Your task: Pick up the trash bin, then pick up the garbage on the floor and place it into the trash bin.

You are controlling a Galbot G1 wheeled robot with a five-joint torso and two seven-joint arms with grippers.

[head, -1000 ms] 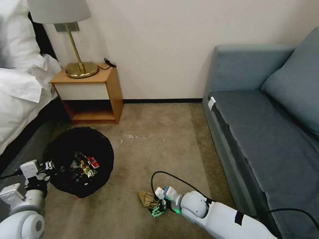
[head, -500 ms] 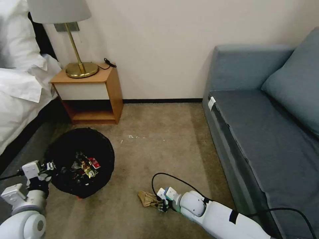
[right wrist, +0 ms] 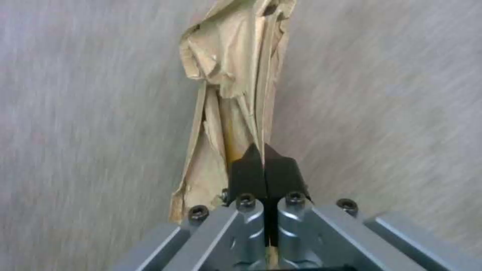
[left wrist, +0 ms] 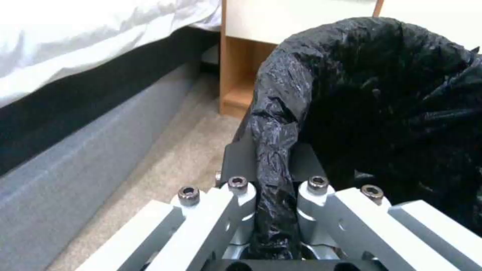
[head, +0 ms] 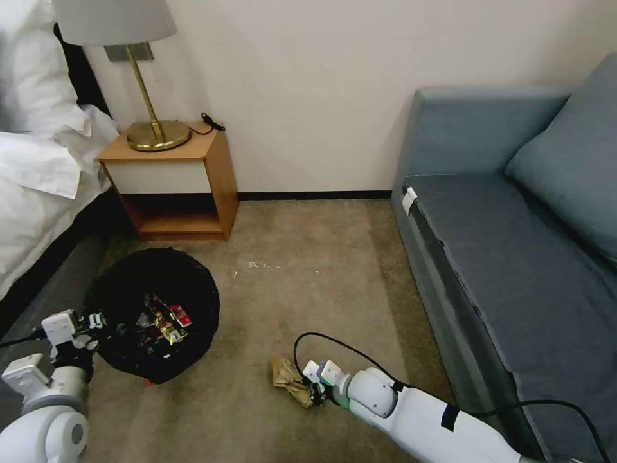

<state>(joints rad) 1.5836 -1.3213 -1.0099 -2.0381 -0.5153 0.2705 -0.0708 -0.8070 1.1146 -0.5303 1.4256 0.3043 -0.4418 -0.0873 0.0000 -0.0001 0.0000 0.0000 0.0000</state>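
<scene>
Beige carpet between nightstand and sofa. Left gripper clamps the bin rim (bag included); low right gripper pinches paper.

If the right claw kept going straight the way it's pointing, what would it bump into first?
The right claw is shut on the crumpled tan paper and points toward the round trash bin lined with a black plastic bag. Bare carpet lies ahead, so the bin's side looks likeliest, though depth is uncertain.

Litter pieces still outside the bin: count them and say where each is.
1. A crumpled tan paper, pinched in the right hand low over the carpet. Other litter already lies in the bin, whose rim the left hand grips.
</scene>
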